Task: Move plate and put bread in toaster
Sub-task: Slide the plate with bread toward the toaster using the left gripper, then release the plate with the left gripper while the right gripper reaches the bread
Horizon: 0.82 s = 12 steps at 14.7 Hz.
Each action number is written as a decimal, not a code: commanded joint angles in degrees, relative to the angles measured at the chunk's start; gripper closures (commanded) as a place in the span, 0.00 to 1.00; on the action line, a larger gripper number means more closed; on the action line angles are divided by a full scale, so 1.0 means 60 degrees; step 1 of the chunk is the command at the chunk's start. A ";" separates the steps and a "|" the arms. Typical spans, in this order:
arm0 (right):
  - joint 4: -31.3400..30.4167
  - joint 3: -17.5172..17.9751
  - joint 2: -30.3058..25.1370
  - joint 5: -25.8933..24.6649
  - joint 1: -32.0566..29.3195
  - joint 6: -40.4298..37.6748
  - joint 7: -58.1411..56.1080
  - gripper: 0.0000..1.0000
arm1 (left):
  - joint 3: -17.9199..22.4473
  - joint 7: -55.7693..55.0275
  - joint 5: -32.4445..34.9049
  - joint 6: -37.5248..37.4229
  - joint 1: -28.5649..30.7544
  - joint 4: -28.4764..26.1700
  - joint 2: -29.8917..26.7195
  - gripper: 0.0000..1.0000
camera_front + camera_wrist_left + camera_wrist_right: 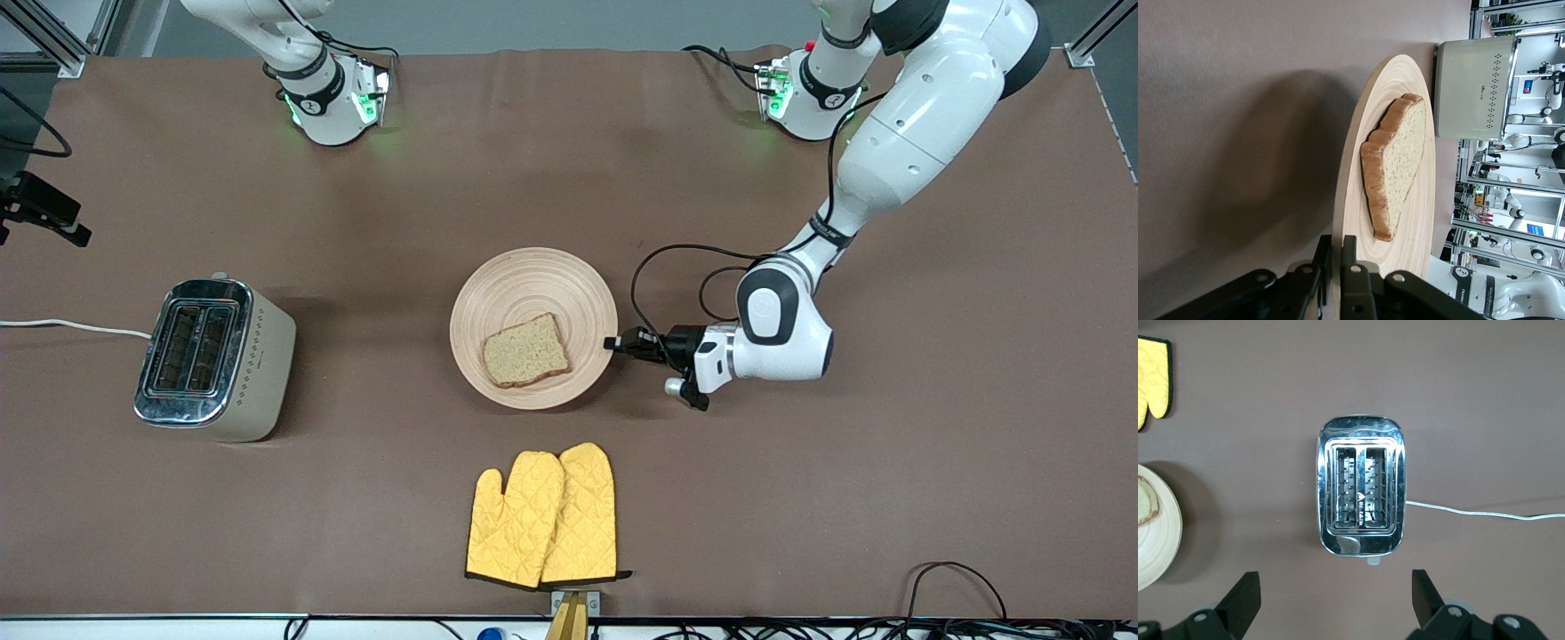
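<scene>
Bread (pixel 526 349) lies flat on the plate (pixel 533 277), off-centre toward the edge nearer the front camera; the left wrist view shows the slice (pixel 1397 163) resting on the grooved wood (pixel 1358 173). The plate is held up off the table by the left gripper, over mid-table, well apart from the toaster (pixel 213 358), which stands upright toward the right arm's end with both slots bare and its white cord (pixel 71 326) trailing off the table edge. The left gripper (pixel 615 344) is low at the plate's rim on the left arm's side, its fingers (pixel 1350 257) pinched onto that rim. The right gripper (pixel 1336 600) hangs over the toaster (pixel 1361 487) with its fingers spread wide and nothing between them. Two yellow oven mitts (pixel 544 516) lie side by side, nearer the front camera than the plate.
</scene>
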 commanded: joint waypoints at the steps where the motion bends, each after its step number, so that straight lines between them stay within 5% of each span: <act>1: -0.0044 0.0120 0.0000 -0.0087 -0.0230 -0.0010 -0.0085 0.00 | -0.0083 0.0712 -0.0480 0.0199 -0.0039 0.0089 0.0284 0.97; 6: -0.0044 0.0120 0.0191 -0.0087 -0.0245 -0.0754 -0.0085 0.00 | -0.0068 0.2224 -0.1712 0.0377 -0.0187 0.0103 0.0783 0.92; 7: -0.0044 0.0149 0.0220 0.0014 -0.0216 -0.0946 -0.0071 0.00 | -0.0054 0.2225 -0.1712 0.0377 -0.0201 0.0118 0.0784 0.82; 8: -0.0087 0.0178 0.0264 0.0073 -0.0172 -0.0977 0.0002 0.00 | -0.0039 0.2123 -0.1712 0.0392 -0.0187 0.0133 0.0784 0.53; 9: -0.0146 0.0193 0.0337 0.0205 0.0075 -0.0977 0.0075 0.00 | -0.0039 0.2050 -0.1697 0.0406 -0.0172 0.0133 0.0755 0.01; 12: -0.0322 0.0193 0.0921 0.0993 0.0749 -0.0729 0.0498 0.00 | 0.0005 0.1393 -0.1580 0.0407 0.0062 0.0220 0.0478 0.00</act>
